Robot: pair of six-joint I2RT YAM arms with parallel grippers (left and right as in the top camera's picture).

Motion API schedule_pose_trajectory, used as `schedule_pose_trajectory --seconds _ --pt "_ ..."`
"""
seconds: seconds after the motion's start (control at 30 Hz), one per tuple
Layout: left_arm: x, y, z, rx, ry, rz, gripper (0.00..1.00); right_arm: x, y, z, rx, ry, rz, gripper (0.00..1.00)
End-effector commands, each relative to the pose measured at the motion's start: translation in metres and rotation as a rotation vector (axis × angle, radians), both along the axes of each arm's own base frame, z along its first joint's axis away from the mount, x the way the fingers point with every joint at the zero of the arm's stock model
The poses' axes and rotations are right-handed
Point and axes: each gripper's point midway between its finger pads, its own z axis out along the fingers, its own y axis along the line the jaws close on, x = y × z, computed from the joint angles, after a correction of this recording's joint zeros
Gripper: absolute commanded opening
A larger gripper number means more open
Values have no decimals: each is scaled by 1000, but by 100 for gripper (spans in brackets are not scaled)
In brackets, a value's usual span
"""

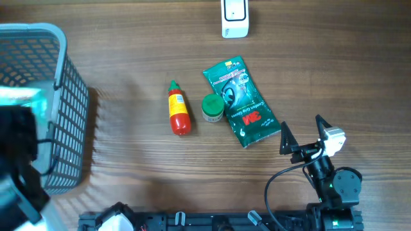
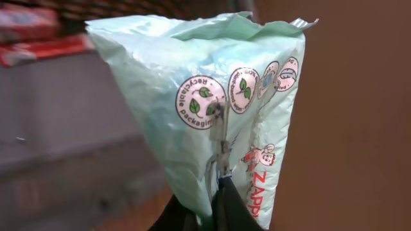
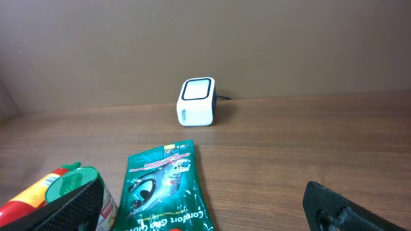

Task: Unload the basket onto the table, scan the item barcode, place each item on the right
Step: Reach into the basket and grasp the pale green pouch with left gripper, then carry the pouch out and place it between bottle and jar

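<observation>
While I watch from the remote desk: wooden table, grey mesh basket at its far left. Left gripper is pinched tight on the pale green plastic pouch, held at the basket, well apart from the white box scanner. Dark green glove packet, red sauce bottle and green-lidded jar lie mid-table. Right gripper is spread wide, holding nothing.
</observation>
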Motion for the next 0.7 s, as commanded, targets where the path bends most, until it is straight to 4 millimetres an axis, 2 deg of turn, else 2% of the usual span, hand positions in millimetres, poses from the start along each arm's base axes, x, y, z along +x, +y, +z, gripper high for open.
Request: schedule_pose_trajectory --seconds 0.0,0.1,0.2,0.3,0.37,0.43,0.53,0.67 --pt "16 -56 12 56 -32 -303 4 0 0 0 5 0 -2 100" --pt "24 -98 -5 91 55 -532 4 0 0 0 6 0 -2 100" --pt "34 -131 -28 123 147 -723 4 0 0 0 6 0 -2 100" --pt "46 -170 -59 101 243 -889 4 0 0 0 6 0 -2 99" --pt "52 -198 -89 76 333 -996 4 0 0 0 5 0 -2 100" --pt "55 -218 -119 59 426 -1043 4 0 0 0 6 0 -2 99" --pt "60 -232 -163 61 564 -1000 4 0 0 0 5 0 -2 100" --pt "63 -265 -203 82 658 -1056 4 0 0 0 5 0 -2 100"
